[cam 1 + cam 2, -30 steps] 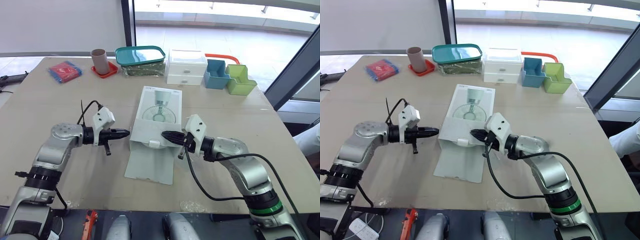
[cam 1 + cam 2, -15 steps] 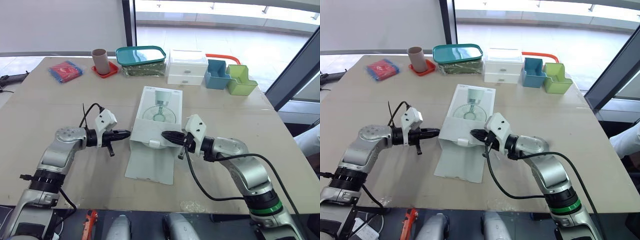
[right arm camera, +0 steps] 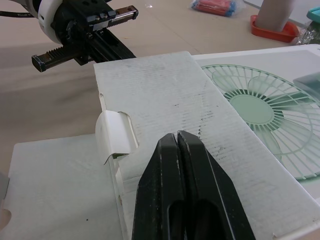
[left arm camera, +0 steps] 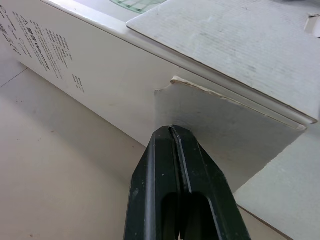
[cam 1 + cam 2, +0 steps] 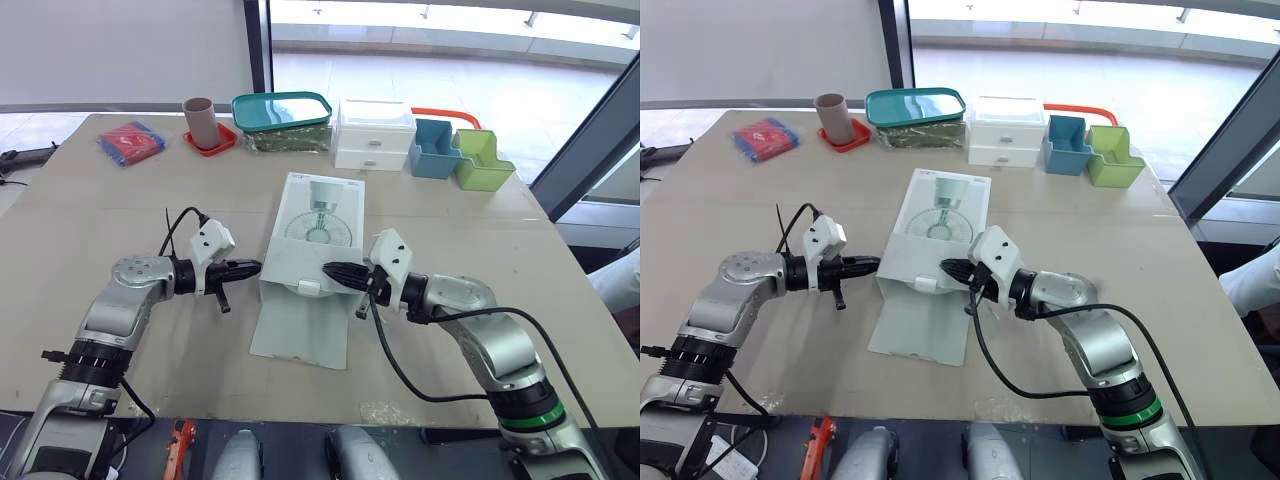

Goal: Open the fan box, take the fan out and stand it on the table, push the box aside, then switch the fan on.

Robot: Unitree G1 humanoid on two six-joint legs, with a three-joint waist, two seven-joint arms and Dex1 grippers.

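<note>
The white fan box lies flat in the middle of the table, a green fan printed on top. Its front flap is folded down onto the table. A small tuck tab sticks up at the box's front edge. My left gripper is shut, with its tips against the box's left front corner. My right gripper is shut too, and its tips rest on the box's top panel close to the front edge. The fan itself is hidden inside.
Along the far edge stand a red packet, a brown cup on a red coaster, a teal-lidded container, a white drawer unit and blue and green bins. Bare tabletop lies on either side of the box.
My left gripper has edged right, closing the gap to the box's left front corner. The right gripper and the box have stayed put.
</note>
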